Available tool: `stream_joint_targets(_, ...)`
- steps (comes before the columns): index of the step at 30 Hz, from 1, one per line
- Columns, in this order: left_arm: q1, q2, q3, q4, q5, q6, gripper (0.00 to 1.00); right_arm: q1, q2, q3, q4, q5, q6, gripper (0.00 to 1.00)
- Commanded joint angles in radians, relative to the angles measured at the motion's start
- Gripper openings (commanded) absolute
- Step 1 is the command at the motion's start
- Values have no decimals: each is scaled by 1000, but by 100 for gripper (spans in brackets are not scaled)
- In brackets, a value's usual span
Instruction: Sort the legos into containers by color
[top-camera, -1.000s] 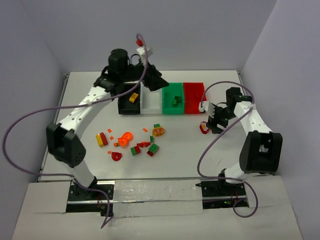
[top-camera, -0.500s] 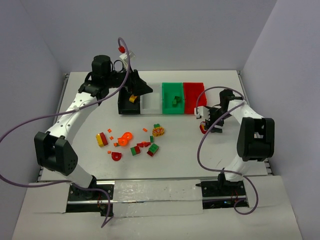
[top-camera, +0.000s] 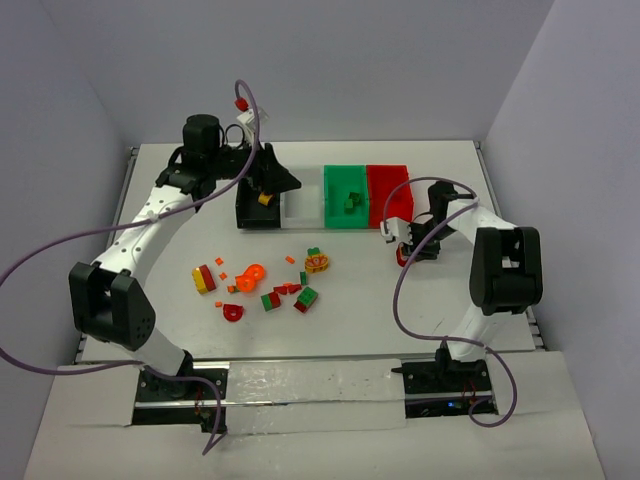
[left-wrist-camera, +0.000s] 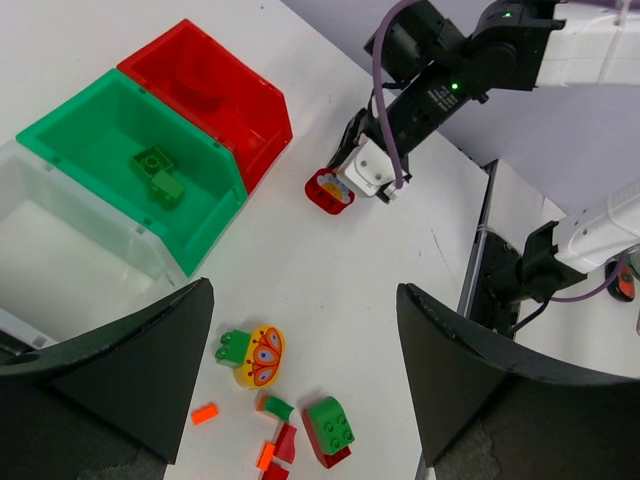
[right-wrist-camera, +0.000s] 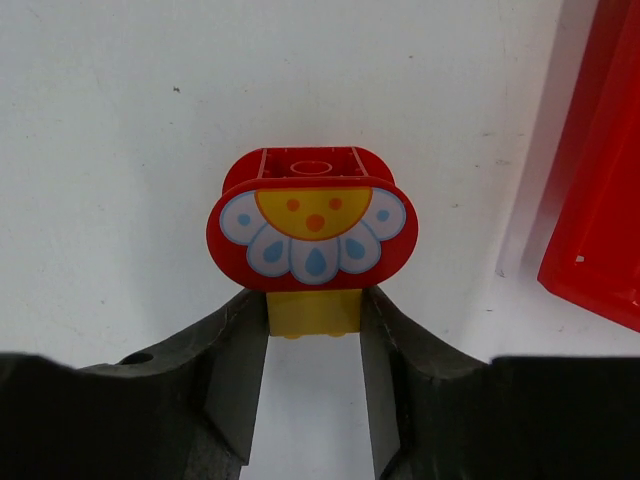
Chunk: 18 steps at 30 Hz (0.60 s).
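Closure of the right hand (right-wrist-camera: 315, 310) is the main change: 1 second ago its fingers stood wide over the red flower piece (right-wrist-camera: 312, 225), and now they have pinched in on the yellow block under its printed face, 1 finger on each side and both touching it. The piece still sits on the surface (top-camera: 360, 290), just beside the near corner of the red bin (top-camera: 386, 190), so it looks gripped but not yet lifted. The arm has also come down toward the surface over the same second. The left hand (top-camera: 278, 182) has swung back from over the white bin (top-camera: 303, 205) and now hangs above the black bin (top-camera: 255, 212) with its fingers apart and nothing between them; a yellow-orange brick (top-camera: 264, 198) lies in the black bin below. For the task, this probably means the right arm is about to carry its piece into the red bin, a short lift and move. 2 green bricks (left-wrist-camera: 160, 178) already lie in the green bin (top-camera: 345, 187), while most of the legos (top-camera: 270, 285) remain scattered on the surface in front of the left arm.
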Motion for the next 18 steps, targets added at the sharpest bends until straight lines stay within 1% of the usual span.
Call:
stream_joint_targets(1,7,-51,-38,-7,-20,20,81,6,-19,-21,6,-9,14,35)
stream_joint_targets(2,8,-60,-41,-4,-26,19,81,6,-20,-25,3,-9,15,33)
stream_joint_targets(5,8,-100,-125,34,-33,-21,78,39,-116,-33,-28,-61,75,26)
stream_joint_targets(7,8,-130,-176,61,-26,-55,77,65,-176,-24,-36,-98,137,22)
stream_joint_targets(8,8,-149,-217,80,-22,-69,77,98,-227,-20,-36,-122,196,18)
stream_joint_targets(10,8,-181,-302,113,-7,-123,77,182,-328,-15,7,-148,357,13)
stream_joint_targets(12,5,-202,-357,148,15,-157,78,302,-390,-15,77,-126,496,9)
stream_joint_targets(13,0,-206,-379,153,19,-179,78,335,-419,-4,95,-106,563,8)
stream_joint_targets(15,-13,-207,-404,156,30,-207,79,474,-432,56,110,-55,675,5)
stream_joint_targets(18,-44,-207,-418,168,40,-233,82,592,-406,121,101,29,775,0)
